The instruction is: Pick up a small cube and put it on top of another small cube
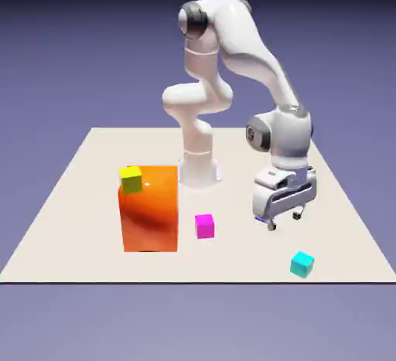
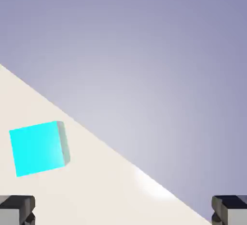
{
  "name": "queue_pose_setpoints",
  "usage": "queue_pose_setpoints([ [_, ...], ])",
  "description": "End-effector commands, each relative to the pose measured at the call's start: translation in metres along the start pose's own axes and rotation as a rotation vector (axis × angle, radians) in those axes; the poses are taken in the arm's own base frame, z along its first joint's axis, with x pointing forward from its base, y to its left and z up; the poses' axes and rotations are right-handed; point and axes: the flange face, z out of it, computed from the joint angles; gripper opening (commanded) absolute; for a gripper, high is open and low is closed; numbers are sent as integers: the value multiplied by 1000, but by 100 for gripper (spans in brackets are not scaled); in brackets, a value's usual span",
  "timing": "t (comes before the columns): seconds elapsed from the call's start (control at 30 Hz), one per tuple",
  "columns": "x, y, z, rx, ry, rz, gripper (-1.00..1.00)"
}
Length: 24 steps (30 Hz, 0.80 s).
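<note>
Pale beige table [image 1: 77, 228], flat, carries everything. White robot arm [image 1: 232, 50] reaches down over table on exterior view's right. Large orange block [image 1: 149, 211] on exterior view's left, small yellow-green cube [image 1: 131, 178] on its top corner. Tool [image 1: 285, 219] released, jaws wide, nothing between, above table. Small magenta cube [image 1: 204, 226] just beside block. Small cyan cube [image 1: 302, 263] on table near front edge, apart from tool; hand view: cyan cube [image 2: 38, 148] left of centre, clear of fingertips [image 2: 17, 208].
</note>
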Motion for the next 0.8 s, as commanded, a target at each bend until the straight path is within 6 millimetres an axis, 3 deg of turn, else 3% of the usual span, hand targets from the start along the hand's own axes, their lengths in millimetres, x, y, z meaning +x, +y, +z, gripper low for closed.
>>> queue_pose_setpoints([
  [0.0, -1, -11, 12, -13, -26, -25, 0],
  [0.13, -12, -52, 59, -67, -127, -126, 0],
  [0.2, -13, -56, 64, -72, -137, -135, 0],
  [0.33, -21, -52, 133, -72, -137, -135, 0],
  [0.37, -21, -52, 133, -72, -137, -135, -100],
  [0.4, -21, -52, 133, -72, -137, -135, -100],
  [0.53, -16, -56, 62, -69, -139, -130, -100],
  [0.77, -90, -52, 20, 1, -181, -5, -100],
])
